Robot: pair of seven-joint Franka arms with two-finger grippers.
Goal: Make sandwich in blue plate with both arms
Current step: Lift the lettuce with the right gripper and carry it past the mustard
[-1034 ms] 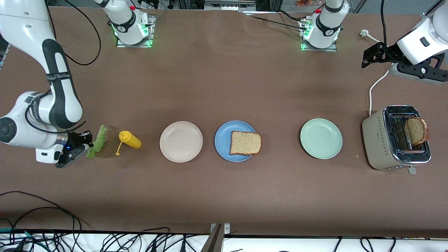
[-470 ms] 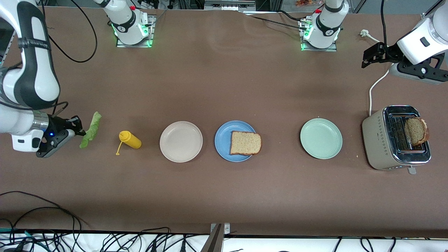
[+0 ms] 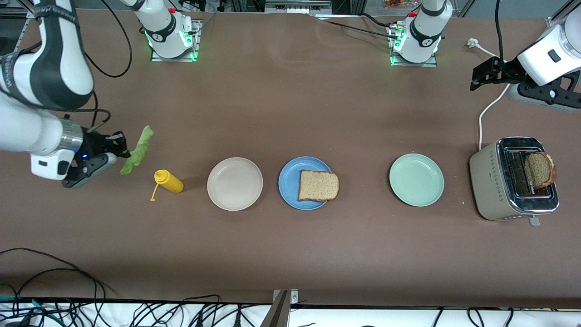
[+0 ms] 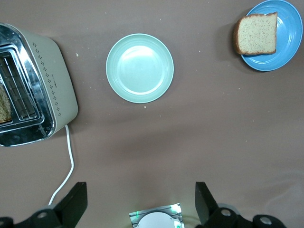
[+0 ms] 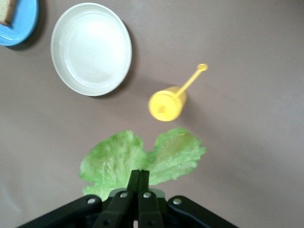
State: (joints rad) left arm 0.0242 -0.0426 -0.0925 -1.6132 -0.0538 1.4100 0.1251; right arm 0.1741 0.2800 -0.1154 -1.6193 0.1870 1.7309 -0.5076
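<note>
My right gripper (image 3: 123,153) is shut on the edge of a crinkled green lettuce leaf (image 3: 138,146), which hangs in the air over the table beside the yellow bottle; the right wrist view shows the shut gripper (image 5: 139,178) pinching the leaf (image 5: 142,156). One slice of brown bread (image 3: 318,185) lies on the blue plate (image 3: 289,181) at mid-table. A second slice (image 3: 540,170) stands in the toaster (image 3: 494,181). My left gripper (image 3: 475,78) hangs open and empty over the table at the left arm's end, its gripper (image 4: 140,202) high above the surface.
A yellow squeeze bottle (image 3: 169,180) stands upright between the lettuce and the beige plate (image 3: 234,183). A pale green plate (image 3: 416,179) sits between the blue plate and the toaster. The toaster's white cord (image 3: 488,109) runs toward the left arm's base.
The right gripper has lifted the lettuce off the table and carried it upward and toward the bottle. The left arm has barely moved.
</note>
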